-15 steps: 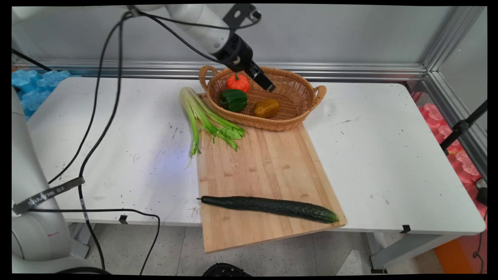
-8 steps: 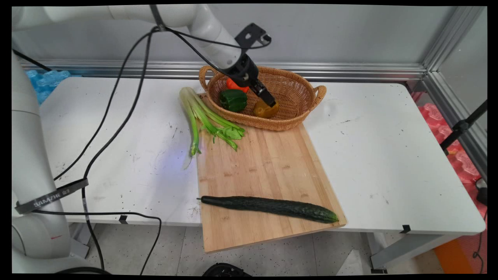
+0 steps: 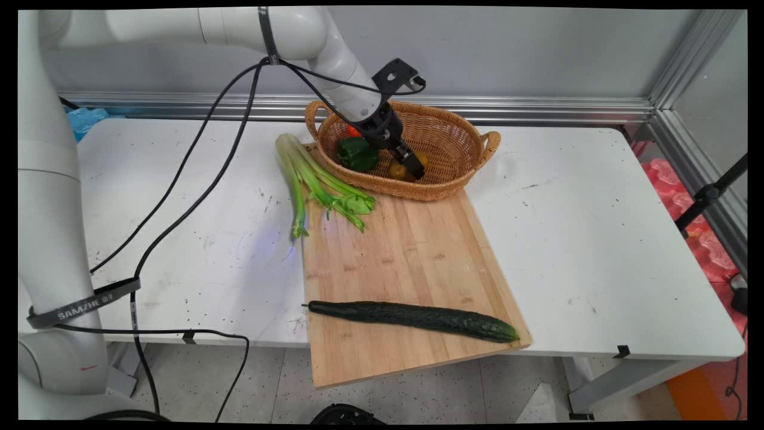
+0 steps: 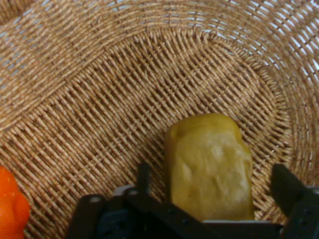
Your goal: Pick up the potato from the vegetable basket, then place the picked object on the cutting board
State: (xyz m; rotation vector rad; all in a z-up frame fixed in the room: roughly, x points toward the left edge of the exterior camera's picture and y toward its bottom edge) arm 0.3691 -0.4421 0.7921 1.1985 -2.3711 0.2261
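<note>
Wicker basket (image 3: 459, 140): open end effector (image 4: 214, 191) straddles yellow pepper (image 4: 212, 167), w/ green pepper (image 3: 357, 153) & orange one (image 4: 11, 211) beside.

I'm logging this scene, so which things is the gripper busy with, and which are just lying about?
In use: black two-finger gripper, open around the yellow bell pepper; woven wicker basket holding it.
Lying about: green bell pepper and orange vegetable in the basket; green celery stalks; dark green cucumber on wooden cutting board; white table.
</note>
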